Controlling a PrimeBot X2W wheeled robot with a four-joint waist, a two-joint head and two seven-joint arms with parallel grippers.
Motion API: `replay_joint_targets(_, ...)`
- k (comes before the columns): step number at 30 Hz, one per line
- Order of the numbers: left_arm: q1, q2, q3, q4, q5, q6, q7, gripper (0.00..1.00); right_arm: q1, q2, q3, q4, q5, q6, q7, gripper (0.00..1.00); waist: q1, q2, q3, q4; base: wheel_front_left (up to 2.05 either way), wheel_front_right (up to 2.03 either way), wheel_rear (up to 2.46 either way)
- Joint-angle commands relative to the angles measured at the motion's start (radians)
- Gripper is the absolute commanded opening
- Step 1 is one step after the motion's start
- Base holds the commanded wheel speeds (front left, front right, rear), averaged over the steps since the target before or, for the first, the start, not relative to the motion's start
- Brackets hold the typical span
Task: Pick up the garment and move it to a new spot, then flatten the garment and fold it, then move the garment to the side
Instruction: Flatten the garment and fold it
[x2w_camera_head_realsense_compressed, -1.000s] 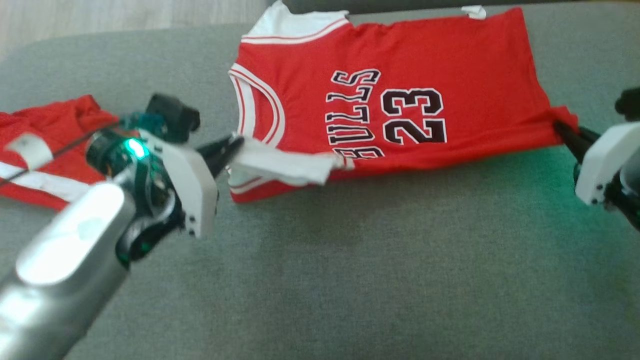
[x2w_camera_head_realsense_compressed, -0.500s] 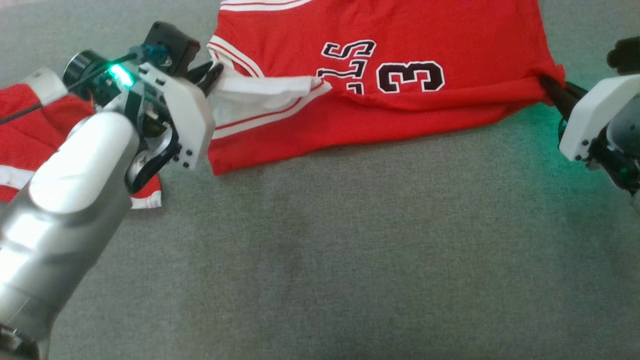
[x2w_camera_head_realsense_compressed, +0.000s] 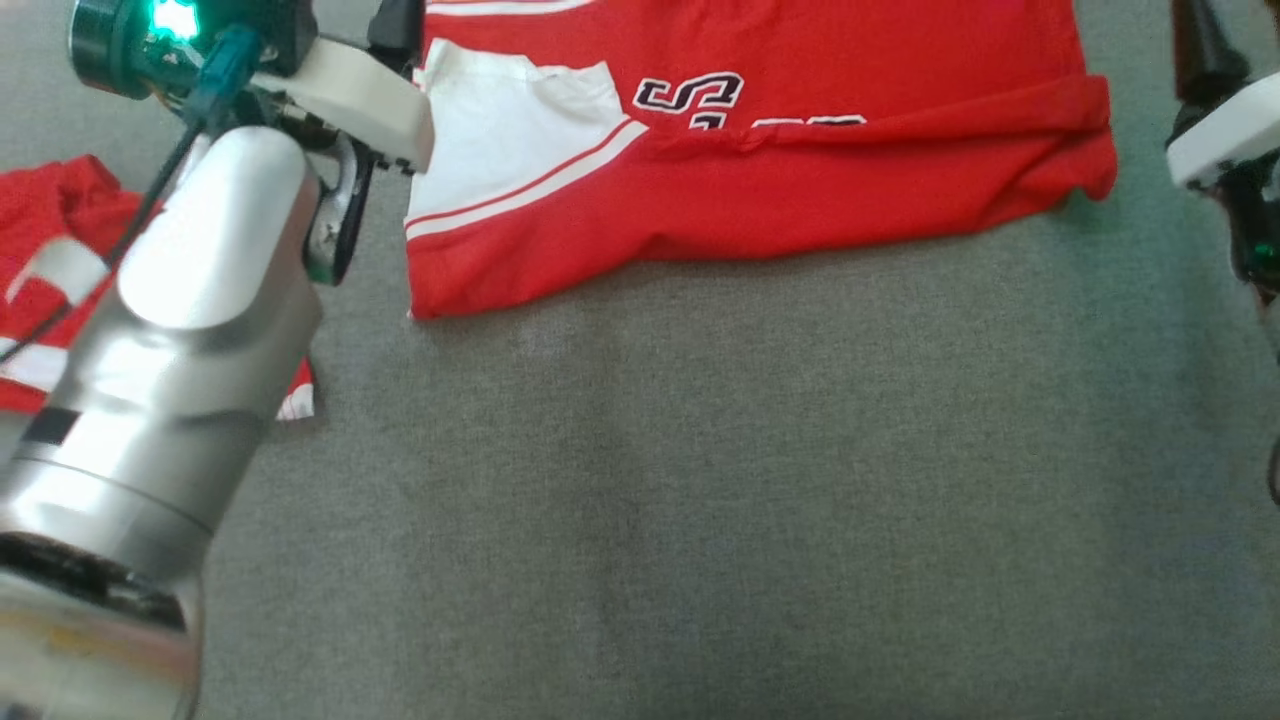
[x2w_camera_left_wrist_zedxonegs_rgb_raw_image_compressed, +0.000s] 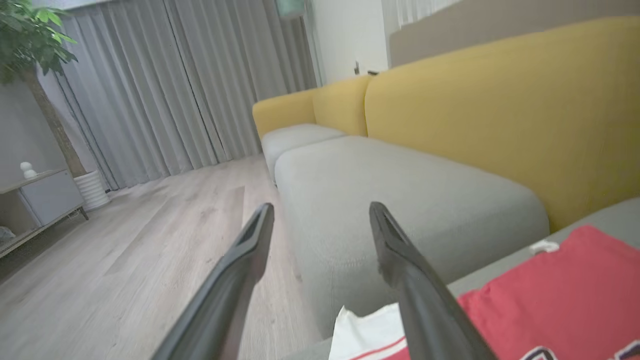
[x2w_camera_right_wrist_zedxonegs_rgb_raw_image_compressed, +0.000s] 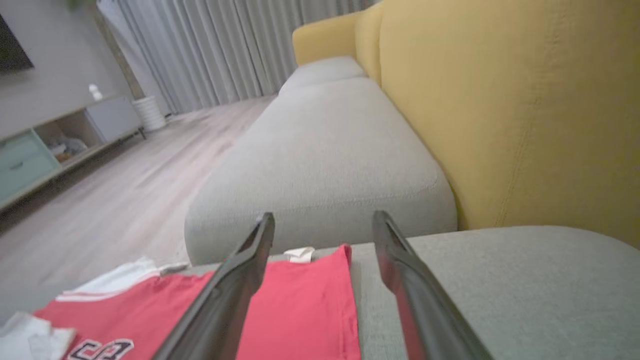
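Both pinches have let go since the earlier pictures. The left gripper (x2w_camera_left_wrist_zedxonegs_rgb_raw_image_compressed: 320, 212) was clamped on the white-lined shoulder edge and the right gripper (x2w_camera_right_wrist_zedxonegs_rgb_raw_image_compressed: 324, 220) on the hem corner. Both now stand with fingers spread and nothing between them, and the near edge they carried lies dropped over the print. The head camera has also tipped, so the cloth sitting higher in that view is no move of the cloth. From the left gripper outward, the red Bulls jersey (x2w_camera_head_realsense_compressed: 800, 190) lies just beside and below the fingers, toward the robot's right. Its turned-out white panel (x2w_camera_head_realsense_compressed: 510, 120) is the nearest part; whether a finger touches it I cannot tell. From the right gripper outward, the jersey lies below and toward the robot's left, and in the right wrist view its hem edge falls under the gap between the fingers. So the jersey's long axis runs crosswise from one gripper to the other, on the grey sofa seat (x2w_camera_head_realsense_compressed: 700, 500), with the yellow backrest (x2w_camera_left_wrist_zedxonegs_rgb_raw_image_compressed: 500, 115) beyond. Each arm sits at one short end, and the left looks slightly closer to its end. The fold hides the lower part of the lettering. By my judgement the next move, a second fold or a shift aside, turns on that end-to-end line. A second red garment (x2w_camera_head_realsense_compressed: 60, 270) lies well apart on the robot's left, partly hidden by the left forearm.
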Motion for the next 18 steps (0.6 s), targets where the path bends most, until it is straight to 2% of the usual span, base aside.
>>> replay_joint_targets(1, -0.033, 0.016, 0.047, -0.021, -0.006, 0.015, -0.031, 1.0, -0.005, -0.001, -0.031, -0.013, -0.001, -0.001, -0.021, 1.0, 0.0, 0.0, -0.019, 0.002, 0.0, 0.0, 0.0)
replay_joint_targets(4, 0.01, -0.007, 0.083, -0.059, -0.001, 0.041, -0.061, 1.0, 0.013, 0.014, -0.158, -0.083, -0.056, -0.001, -0.029, 1.0, 0.0, 0.0, -0.046, 0.003, 0.0, 0.0, 0.0)
replay_joint_targets(7, 0.092, -0.016, 0.135, -0.188, 0.046, 0.075, -0.063, 1.0, 0.108, 0.055, -0.342, -0.205, -0.166, -0.001, -0.029, 1.0, 0.0, 0.0, -0.074, 0.004, 0.0, 0.0, 0.0)
replay_joint_targets(12, 0.317, -0.041, 0.217, -0.384, 0.143, 0.128, -0.064, 1.0, 0.362, 0.189, -0.573, -0.433, -0.429, -0.001, -0.029, 1.0, 0.0, 0.0, -0.127, 0.009, 0.0, 0.0, 0.0)
replay_joint_targets(13, 0.317, -0.041, 0.217, -0.384, 0.143, 0.128, -0.064, 1.0, 0.362, 0.189, -0.573, -0.433, -0.429, -0.001, -0.029, 1.0, 0.0, 0.0, -0.127, 0.009, 0.0, 0.0, 0.0)
replay_joint_targets(15, 0.415, -0.061, 0.247, -0.437, 0.168, 0.141, -0.064, 1.0, 0.466, 0.255, -0.64, -0.513, -0.512, -0.001, -0.029, 1.0, 0.0, 0.0, -0.145, 0.012, 0.0, 0.0, 0.0)
replay_joint_targets(16, 0.504, -0.08, 0.261, -0.465, 0.192, 0.136, -0.064, 1.0, 0.561, 0.309, -0.677, -0.582, -0.591, -0.001, -0.029, 1.0, 0.0, 0.0, -0.158, 0.017, 0.0, 0.0, 0.0)
replay_joint_targets(18, 0.577, -0.103, 0.278, -0.48, 0.21, 0.134, -0.064, 1.0, 0.643, 0.357, -0.703, -0.636, -0.645, -0.001, -0.03, 1.0, 0.0, 0.0, -0.164, 0.021, 0.0, 0.0, 0.0)
